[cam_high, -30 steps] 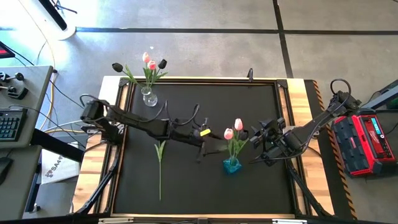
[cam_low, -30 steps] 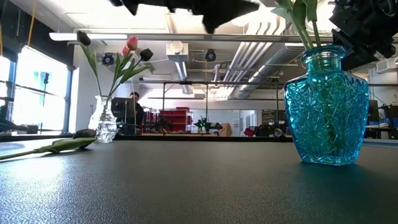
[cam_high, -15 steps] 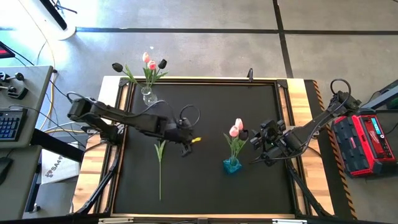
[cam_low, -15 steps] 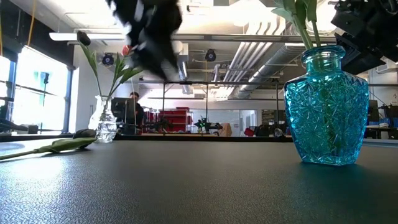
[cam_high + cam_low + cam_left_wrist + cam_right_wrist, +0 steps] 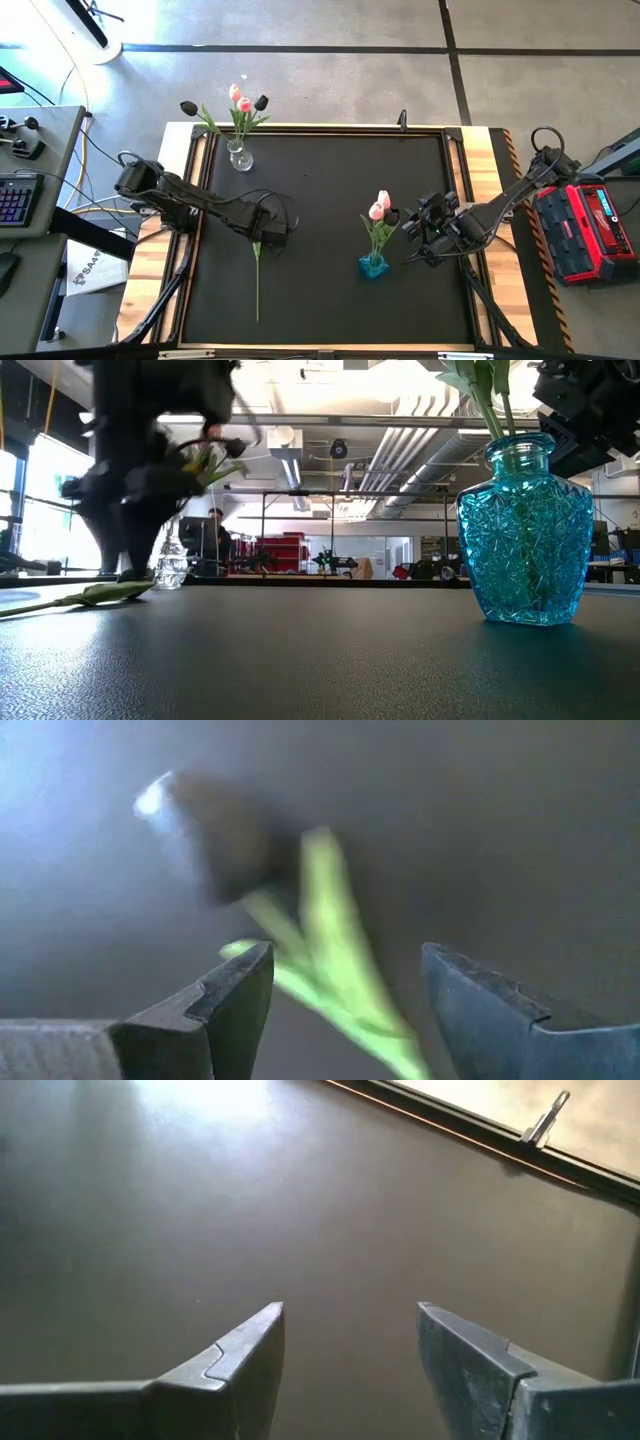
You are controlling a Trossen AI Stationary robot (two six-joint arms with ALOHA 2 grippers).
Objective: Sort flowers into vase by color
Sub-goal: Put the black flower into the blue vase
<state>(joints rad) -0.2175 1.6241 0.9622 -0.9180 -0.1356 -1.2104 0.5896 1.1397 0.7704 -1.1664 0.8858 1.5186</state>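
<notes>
A dark-headed tulip (image 5: 257, 280) lies flat on the black mat, stem pointing at the near edge. In the left wrist view its blurred dark head (image 5: 225, 840) and green leaves (image 5: 335, 980) show. My left gripper (image 5: 268, 238) is open and low over the head end, its fingers (image 5: 240, 995) either side of the leaves without touching them. A clear vase (image 5: 238, 156) at the far left holds pink and dark tulips. A blue glass vase (image 5: 373, 265) holds two pink tulips (image 5: 380, 206). My right gripper (image 5: 408, 228) waits open just right of the blue vase.
The mat's raised frame (image 5: 330, 128) and wooden side boards (image 5: 495, 190) bound the work area. Bare mat lies between the two vases and along the near edge. In the low view the blue vase (image 5: 525, 540) stands close, and the left gripper (image 5: 130, 490) partly hides the clear vase (image 5: 170, 565).
My left gripper has drawn away from the blue vase, travelled toward the table's left edge and come down over the lying tulip's head end. In the blue vase, the left-leaning pink tulip has swung over beside the other one.
</notes>
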